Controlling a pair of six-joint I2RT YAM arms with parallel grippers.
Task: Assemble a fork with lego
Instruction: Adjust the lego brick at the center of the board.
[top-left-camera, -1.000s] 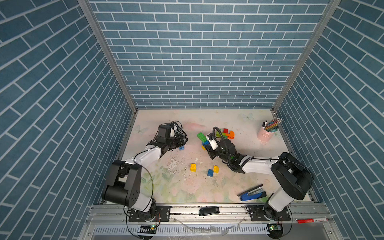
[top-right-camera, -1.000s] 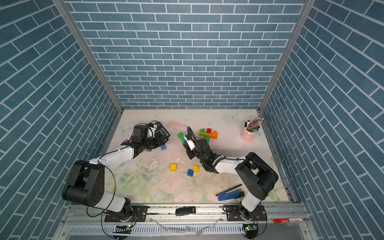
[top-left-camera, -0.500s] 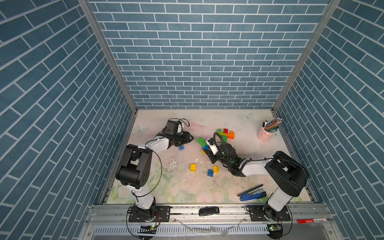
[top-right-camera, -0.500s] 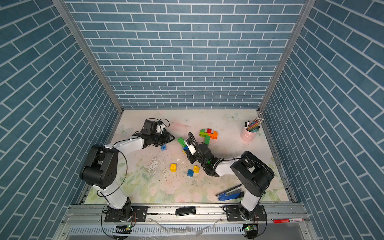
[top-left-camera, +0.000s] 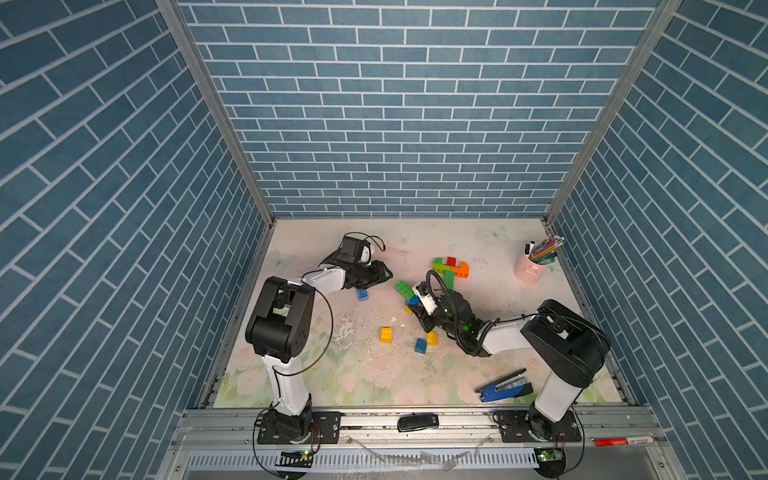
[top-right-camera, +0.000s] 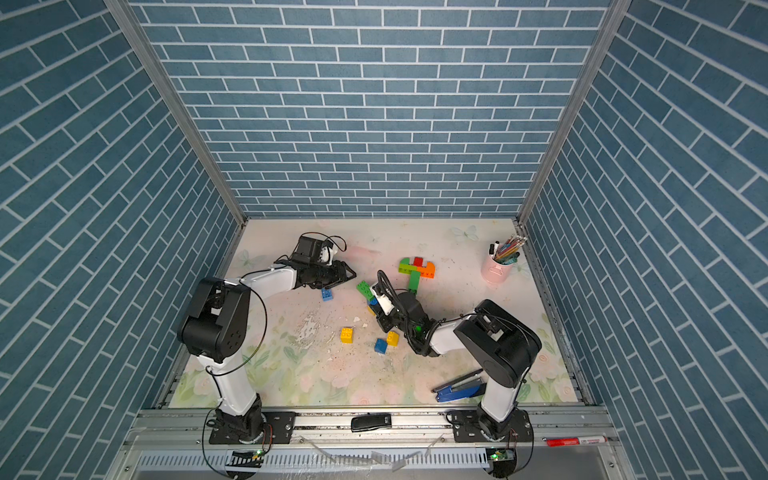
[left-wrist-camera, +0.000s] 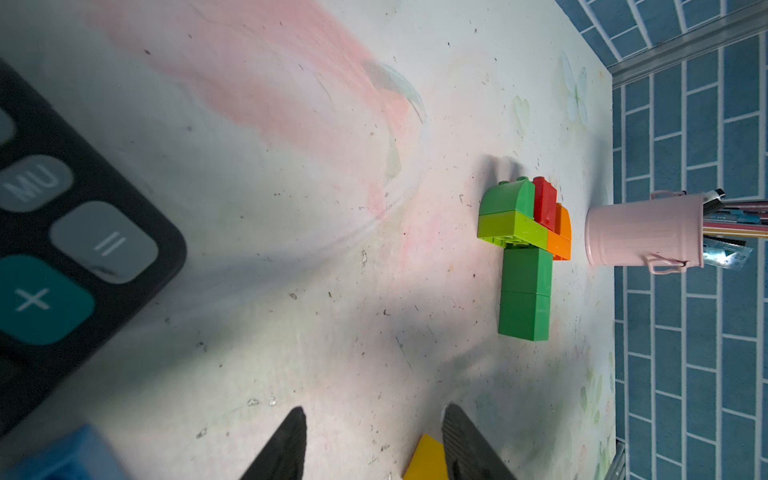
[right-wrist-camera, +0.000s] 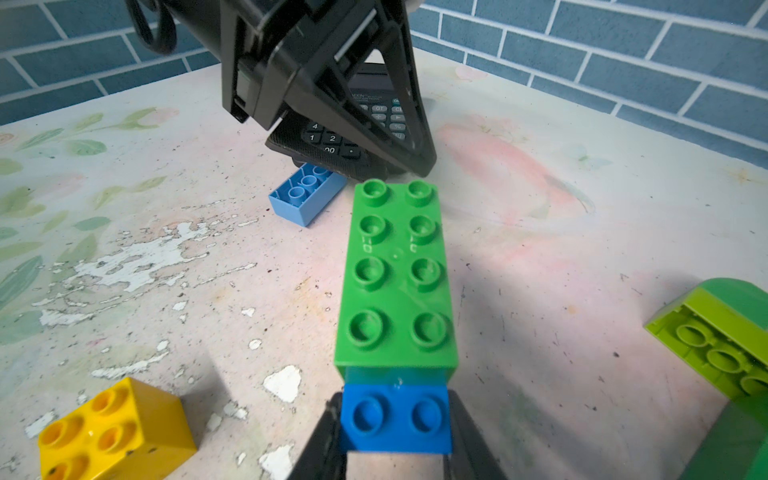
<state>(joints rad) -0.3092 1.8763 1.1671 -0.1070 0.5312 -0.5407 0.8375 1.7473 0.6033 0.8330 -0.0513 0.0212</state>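
Whereas a second ago the left arm (top-left-camera: 282, 316) kept its elbow low by the front-left corner, that elbow now stands raised and closer in. The left gripper (left-wrist-camera: 374, 449) has reached farther toward the middle of the table (top-left-camera: 316, 374). Its fingers (left-wrist-camera: 286, 449) are spread, with bare tabletop between them. A yellow corner shows just beside one finger, too cropped to tell more.

The right arm (top-left-camera: 565, 340) lies low across the table much as before, though the right gripper (right-wrist-camera: 395, 436) has come a little nearer the front. Its fingers (right-wrist-camera: 322, 449) pinch a dark blue brick (right-wrist-camera: 395, 419) from both sides. A green eight-stud brick (right-wrist-camera: 397, 274) sits stacked on it, jutting past the fingertips toward the left gripper.

Beneath the left gripper lies a black calculator (right-wrist-camera: 374, 112), mostly covered in both top views. Near the front right, the blue stapler (top-left-camera: 505, 388) has not moved, nor has the pink pen cup (top-left-camera: 530, 270) by the right wall.

Near that cup rests the T-shaped lego assembly (top-left-camera: 451, 268), unchanged: green, red and orange pieces over a lime and orange crossbar, with a green stem. A light-blue brick (top-left-camera: 363, 294) stays by the calculator's edge. Farther forward, a lone yellow brick (top-left-camera: 386, 335) remains in place, as does a second yellow brick (top-left-camera: 432, 338) touching a small blue brick (top-left-camera: 420, 345).
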